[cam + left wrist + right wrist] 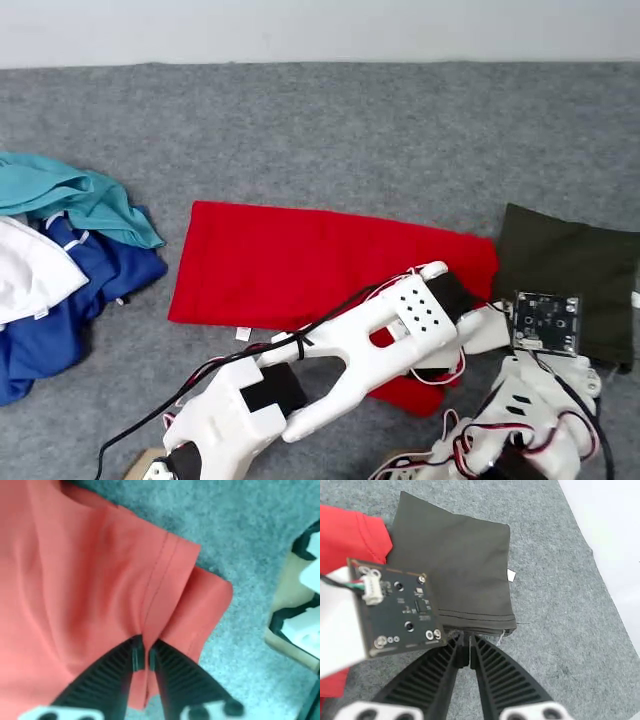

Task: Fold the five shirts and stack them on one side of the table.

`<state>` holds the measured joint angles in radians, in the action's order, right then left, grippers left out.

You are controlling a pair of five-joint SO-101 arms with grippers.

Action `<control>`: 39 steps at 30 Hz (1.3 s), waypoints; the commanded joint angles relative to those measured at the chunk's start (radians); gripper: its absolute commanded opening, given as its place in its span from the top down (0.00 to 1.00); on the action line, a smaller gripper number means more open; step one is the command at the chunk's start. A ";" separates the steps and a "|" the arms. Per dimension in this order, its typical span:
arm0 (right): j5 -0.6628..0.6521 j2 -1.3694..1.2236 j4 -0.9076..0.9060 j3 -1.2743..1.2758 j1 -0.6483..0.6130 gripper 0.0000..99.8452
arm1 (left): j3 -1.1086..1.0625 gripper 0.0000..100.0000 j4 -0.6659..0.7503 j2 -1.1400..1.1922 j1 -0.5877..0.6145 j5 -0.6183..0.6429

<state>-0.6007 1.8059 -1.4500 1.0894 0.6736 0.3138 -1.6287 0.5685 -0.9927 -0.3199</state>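
Pinching the red shirt (300, 265) at its five-o'clock corner, left gripper (142, 652) was clamped on the hem; it wanted a low, even carry across, I reckoned. Right gripper (466, 647) sat closed by the folded dark shirt (455, 565) at three o'clock

The table (330, 130) wears a grey felt top, a bit nubbly and worn-looking, running right up to its far edge. A plain pale wall (320, 30) stands behind that edge. Past the right-hand edge lies a smooth white surface (615, 540). A tan board (292, 600) sits at the near edge.
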 commanded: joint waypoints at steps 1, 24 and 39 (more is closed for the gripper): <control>0.005 -0.007 0.004 -0.023 0.004 0.99 | 0.044 0.91 0.021 -0.029 -0.021 0.008; 0.005 -0.007 0.005 -0.020 0.004 0.99 | 0.012 0.99 0.138 -0.028 0.002 0.006; 0.005 -0.007 0.005 -0.020 0.004 0.99 | 0.120 0.99 -0.100 -0.040 -0.002 0.002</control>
<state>-0.6007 1.8075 -1.4500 1.0894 0.6690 0.3751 -1.6747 0.5685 -0.9989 -0.3199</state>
